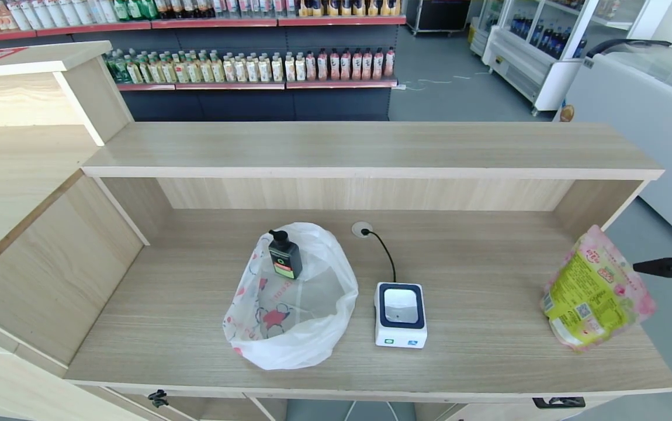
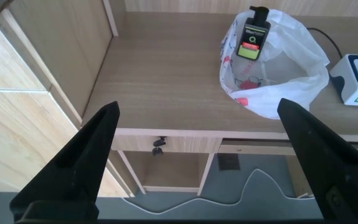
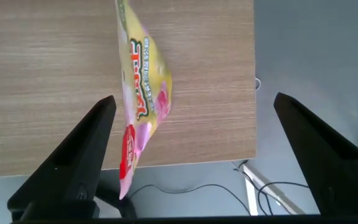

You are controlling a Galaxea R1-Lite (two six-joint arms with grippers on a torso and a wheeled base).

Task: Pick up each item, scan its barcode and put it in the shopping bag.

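Note:
A yellow and pink snack pouch stands upright at the counter's right end; the right wrist view has the pouch edge-on between and beyond my fingers. My right gripper hovers open just right of it, off the counter's edge, fingers spread wide. The white plastic shopping bag lies open mid-counter with a black pump bottle leaning inside. A white barcode scanner sits right of the bag. My left gripper is open and holds nothing, below the counter's front left, facing the bag.
The scanner's black cable runs back to a grommet in the counter. A raised shelf overhangs the rear, and a wooden side wall closes the left. Bare wood lies between scanner and pouch. Store shelves and coolers stand beyond.

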